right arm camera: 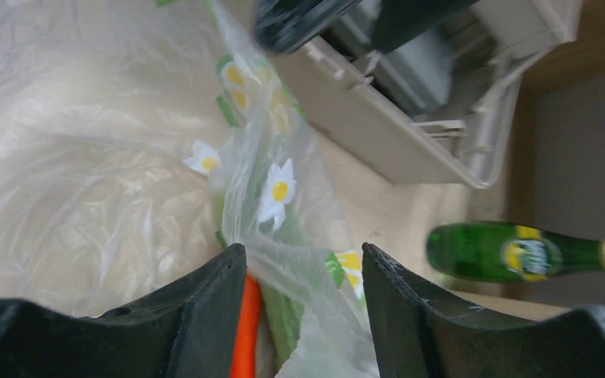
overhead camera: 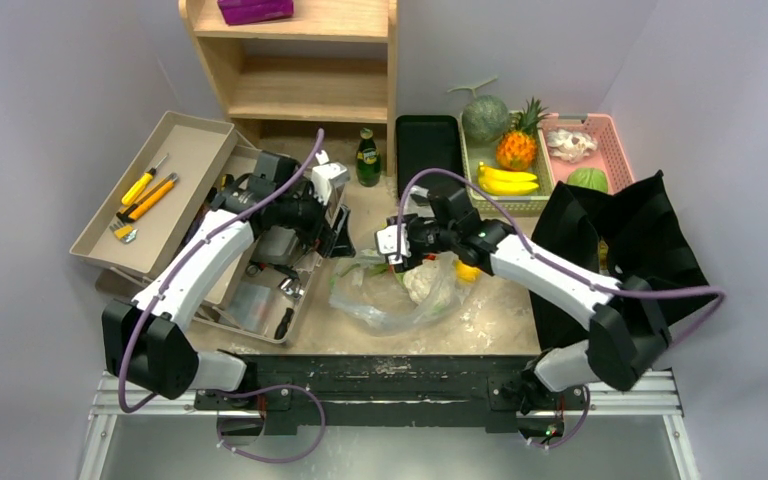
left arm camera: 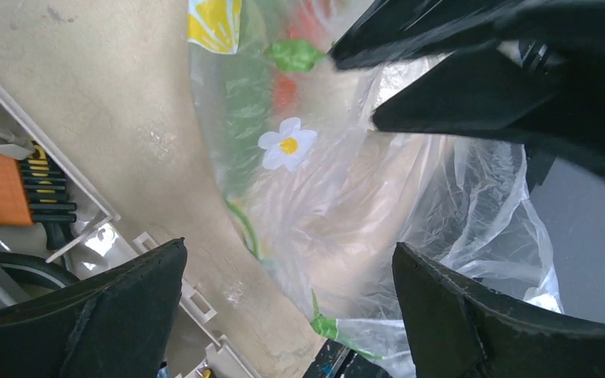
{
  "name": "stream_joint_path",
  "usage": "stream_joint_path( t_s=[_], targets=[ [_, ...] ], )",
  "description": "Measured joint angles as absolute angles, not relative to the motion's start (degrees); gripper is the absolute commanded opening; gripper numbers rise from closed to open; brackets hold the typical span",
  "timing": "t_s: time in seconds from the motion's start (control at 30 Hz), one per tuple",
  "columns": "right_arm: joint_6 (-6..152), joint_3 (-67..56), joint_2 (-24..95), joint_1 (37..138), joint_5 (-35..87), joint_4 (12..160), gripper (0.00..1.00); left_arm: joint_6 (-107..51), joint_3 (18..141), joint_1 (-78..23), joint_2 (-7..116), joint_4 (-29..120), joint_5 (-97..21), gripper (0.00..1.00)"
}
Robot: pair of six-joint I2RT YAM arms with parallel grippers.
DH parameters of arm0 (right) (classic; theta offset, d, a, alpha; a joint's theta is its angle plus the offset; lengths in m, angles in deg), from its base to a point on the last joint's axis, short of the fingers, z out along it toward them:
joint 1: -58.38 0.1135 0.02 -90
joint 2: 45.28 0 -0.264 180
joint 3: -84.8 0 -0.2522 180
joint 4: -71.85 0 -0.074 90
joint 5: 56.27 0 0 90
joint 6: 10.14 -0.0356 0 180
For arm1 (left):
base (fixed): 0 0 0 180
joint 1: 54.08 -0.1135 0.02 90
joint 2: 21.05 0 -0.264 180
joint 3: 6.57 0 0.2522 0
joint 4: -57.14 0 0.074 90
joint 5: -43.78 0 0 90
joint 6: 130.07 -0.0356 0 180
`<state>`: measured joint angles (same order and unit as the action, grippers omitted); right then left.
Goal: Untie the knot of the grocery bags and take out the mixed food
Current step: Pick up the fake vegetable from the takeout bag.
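The see-through plastic grocery bag (overhead camera: 400, 300) with a daisy print lies crumpled at the table's middle. It holds a whitish lump of food (overhead camera: 422, 281) and green pieces. A yellow fruit (overhead camera: 468, 270) sits at its right edge. The black cloth bag (overhead camera: 625, 235) slumps at the right. My left gripper (left arm camera: 290, 250) is wide open just left of the plastic bag (left arm camera: 339, 205), holding nothing. My right gripper (right arm camera: 302, 256) is at the bag's top, jaws apart, with a loose strand of the plastic (right arm camera: 299, 272) between them, against the left finger. An orange item (right arm camera: 246, 335) shows beside that finger.
A green bottle (overhead camera: 367, 158) stands behind the bag. A black tray (overhead camera: 427, 145), a green basket (overhead camera: 505, 203) with melon, pineapple and bananas, and a pink basket (overhead camera: 615, 135) line the back. At the left are a tool tray (overhead camera: 175, 140) and a cluttered grey bin (overhead camera: 260, 300), with a wooden shelf (overhead camera: 300, 95) behind.
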<state>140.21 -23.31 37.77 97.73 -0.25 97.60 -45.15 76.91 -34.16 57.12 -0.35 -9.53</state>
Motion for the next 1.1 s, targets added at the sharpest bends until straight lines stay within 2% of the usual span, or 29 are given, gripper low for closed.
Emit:
stream_joint_path(
  t_s=[0.13,0.33,0.47,0.5,0.57,0.63,0.73,0.87,1.1],
  targets=[
    [136.1,-23.3,30.1,97.7,2.1,97.4,0.53,-46.8,73.1,-32.5,55.4,1.5,-10.1,1.00],
    [131.2,-23.8,21.4,96.9,6.1,98.3,0.40,-52.7,66.0,-28.5,49.6,6.1,-12.2,0.98],
    [131.1,-26.7,15.5,94.2,3.6,102.5,0.24,-55.8,64.9,-27.2,50.4,10.1,-15.3,0.83],
    [131.4,-27.6,14.2,93.9,2.9,103.3,0.20,-56.1,65.0,-27.2,51.1,10.9,-15.9,0.77],
    [131.9,-29.1,12.3,94.0,0.7,105.0,0.17,-56.3,66.0,-27.2,53.8,11.4,-16.7,0.58],
    [132.0,-29.4,12.8,94.1,-1.4,105.2,0.16,-56.0,67.1,-27.2,56.3,11.6,-17.0,0.43],
    [131.7,-29.4,17.8,94.6,-4.0,103.5,0.16,-55.4,68.6,-27.2,58.6,11.4,-17.1,0.27],
    [131.6,-31.2,25.5,96.4,-4.3,99.1,0.18,-54.0,70.0,-27.2,58.8,11.1,-17.3,0.15],
    [132.8,-31.5,34.4,100.9,2.4,92.1,0.36,-51.7,72.7,-27.2,58.8,10.0,-17.3,0.13]
  ],
)
